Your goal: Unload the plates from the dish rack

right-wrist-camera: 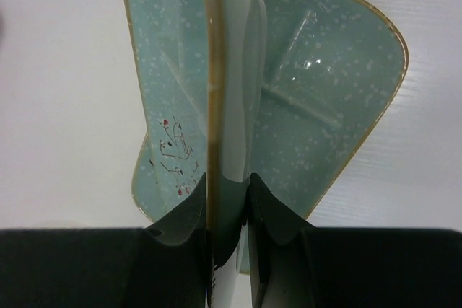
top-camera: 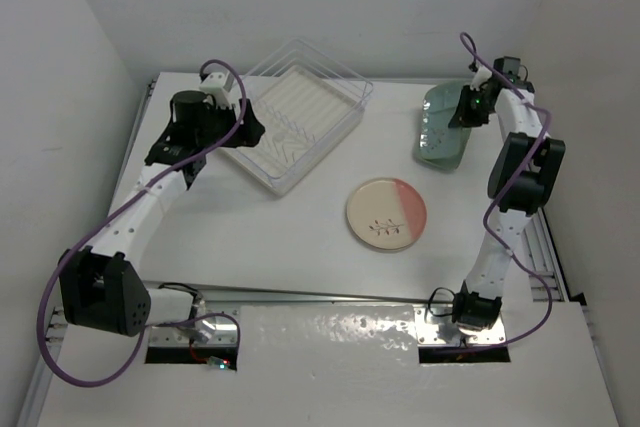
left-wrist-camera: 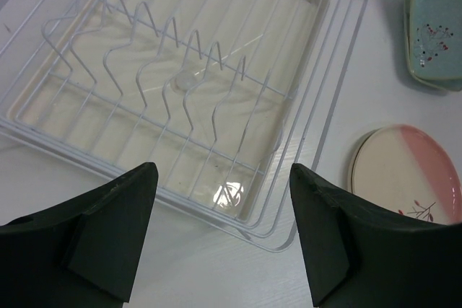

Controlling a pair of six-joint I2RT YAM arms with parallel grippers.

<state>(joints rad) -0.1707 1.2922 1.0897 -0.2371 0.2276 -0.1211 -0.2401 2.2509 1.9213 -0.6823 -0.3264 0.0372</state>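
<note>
2 mint-green plates [right-wrist-camera: 325, 91], 1 cream-and-pink plate [top-camera: 386, 214], 1 dish rack [top-camera: 310, 107].

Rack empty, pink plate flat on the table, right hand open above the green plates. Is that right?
Not quite: the right hand is shut on the rim of a green plate, not open, as the right wrist view shows. The rack is empty and the pink plate lies flat on the table.

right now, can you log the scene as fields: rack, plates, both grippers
dish rack: no plates in it
round plate: cream-and-pink, lying flat outside the rack
mint-green plate: held on edge by its rim
second mint-green plate: lying below the held one
left gripper: open, empty, at the rack's edge
right gripper: shut on the mint-green plate
</note>
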